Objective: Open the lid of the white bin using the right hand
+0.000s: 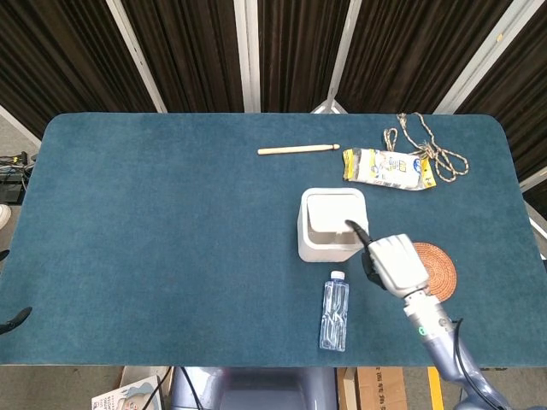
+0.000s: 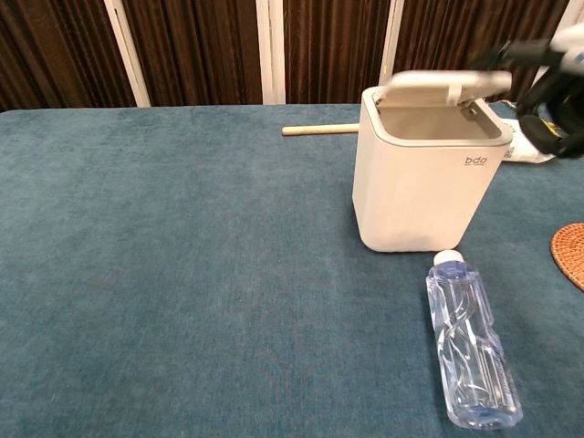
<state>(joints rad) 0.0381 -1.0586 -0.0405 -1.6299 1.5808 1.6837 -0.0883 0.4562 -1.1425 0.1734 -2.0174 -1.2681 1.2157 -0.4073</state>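
Note:
The white bin (image 2: 420, 173) stands right of the table's middle, and its lid (image 2: 438, 84) is lifted off the rim, blurred, with a dark gap showing under it. My right hand (image 1: 395, 265) is at the bin's near right side. It holds nothing: one finger (image 1: 354, 231) points out over the lid's near edge while the others are curled in. In the chest view the right hand (image 2: 555, 100) is blurred at the right edge, so contact with the lid is unclear. My left hand is out of sight but for its fingertips at the head view's left edge.
A clear water bottle (image 1: 335, 311) lies just in front of the bin. A round woven coaster (image 1: 434, 266) sits to the bin's right, under my hand. Behind are a wooden stick (image 1: 297, 149), a yellow packet (image 1: 386, 167) and a rope (image 1: 432, 145).

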